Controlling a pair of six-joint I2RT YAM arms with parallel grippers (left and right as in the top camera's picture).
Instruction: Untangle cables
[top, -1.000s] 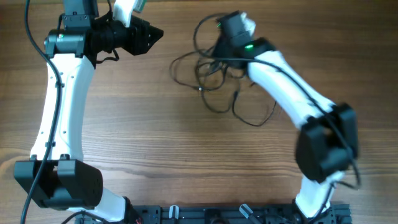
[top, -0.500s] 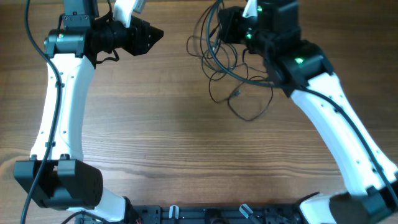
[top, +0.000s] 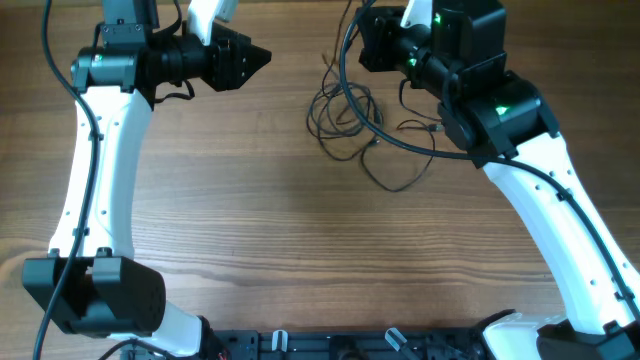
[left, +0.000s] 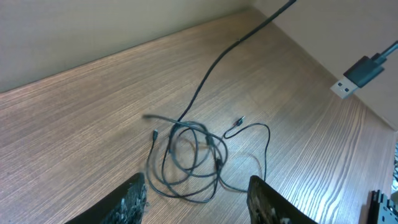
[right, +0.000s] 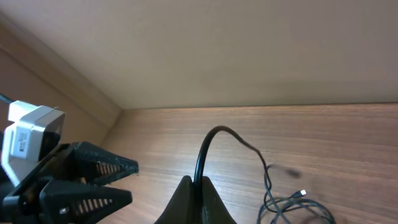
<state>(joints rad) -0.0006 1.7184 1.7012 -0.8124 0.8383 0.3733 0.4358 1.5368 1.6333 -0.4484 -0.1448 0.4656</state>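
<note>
Right wrist view: the right end effector (right: 199, 186) is clamped shut on one strand of the cables (right: 201, 152), above their loose tangle, which lies on the bench (top: 250, 200). The left end effector (left: 199, 202) stands half-open and empty, facing that tangle.

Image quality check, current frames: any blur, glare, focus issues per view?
Overhead: even light, no glare, cables crisp. Left wrist: one cable end smeared, left gripper in focus. Right wrist: right gripper a dark silhouette, one plug end blurred.
</note>
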